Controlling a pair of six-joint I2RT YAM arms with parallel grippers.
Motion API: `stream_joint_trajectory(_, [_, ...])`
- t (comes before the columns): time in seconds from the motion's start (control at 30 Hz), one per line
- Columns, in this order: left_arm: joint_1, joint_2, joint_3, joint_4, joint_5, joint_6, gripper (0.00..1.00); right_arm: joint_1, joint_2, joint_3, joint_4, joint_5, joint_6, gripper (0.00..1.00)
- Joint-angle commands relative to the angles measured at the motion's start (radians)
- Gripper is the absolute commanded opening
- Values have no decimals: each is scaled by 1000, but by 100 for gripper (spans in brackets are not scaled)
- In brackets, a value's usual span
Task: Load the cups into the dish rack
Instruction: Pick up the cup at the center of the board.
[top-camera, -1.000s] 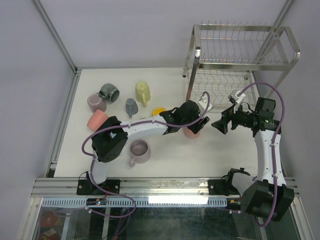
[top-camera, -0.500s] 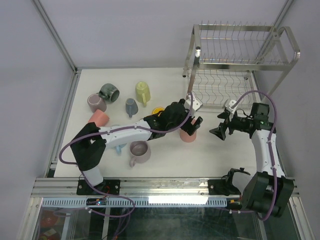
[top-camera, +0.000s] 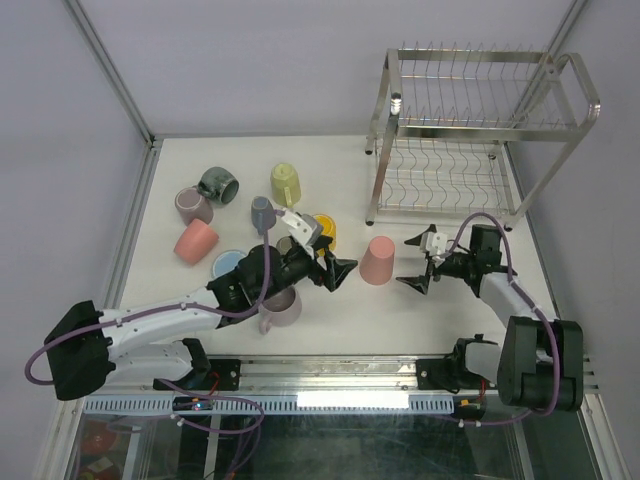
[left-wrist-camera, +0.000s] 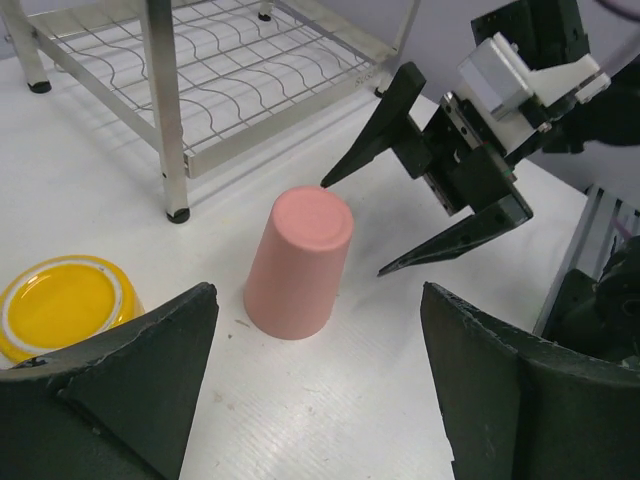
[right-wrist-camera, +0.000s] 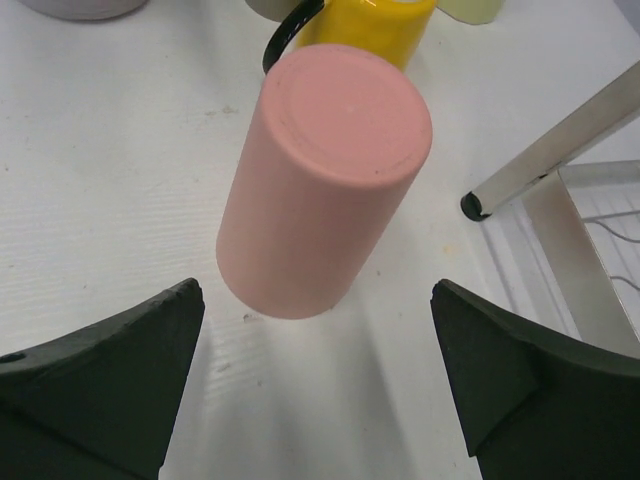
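1. The salmon cup (top-camera: 380, 260) stands upside down on the tabletop (top-camera: 450, 320), between the left fingers (left-wrist-camera: 110, 380) and the right fingers (right-wrist-camera: 90, 380). Both are spread wide and hold nothing.
2. A yellow cup (top-camera: 322, 232) sits just beside it, and the dish rack (top-camera: 460, 125) stands near behind.

A robotics lab cell: a white table (top-camera: 440, 310) under the left gripper (top-camera: 343, 272) and right gripper (top-camera: 408, 262), an aluminium rail (top-camera: 330, 372) along the near edge carrying both arms (top-camera: 160, 322), purple cables (top-camera: 170, 285), and plain pale panels (top-camera: 280, 70) on metal posts (top-camera: 110, 70) beyond.

white table (top-camera: 380, 322) between pale grey walls (top-camera: 250, 60); an aluminium post (top-camera: 110, 72) at the far left, a metal rail (top-camera: 300, 376) along the near edge.
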Motion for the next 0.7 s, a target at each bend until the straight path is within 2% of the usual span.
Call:
stream_joint_trajectory(0.0, [14,-93,-83,165,-46,-87,80,75,15,-71,507,0,284,99])
stream_joint_trajectory(0.13, [14,-137,-113,165,-68,-99,80,143,58,-97,673,54,437,100])
stream_joint_trajectory(0.3, [13,-159,-120,162,-73,-100,80,211,135,-146,908,138,552,99])
stream_joint_trajectory(0.57, [14,-194,-138,156,-81,-107,80,264,223,-147,950,192,513,99])
stream_joint_trajectory(0.67, [12,-200,-144,155,-83,-108,79,265,270,-130,952,194,513,95])
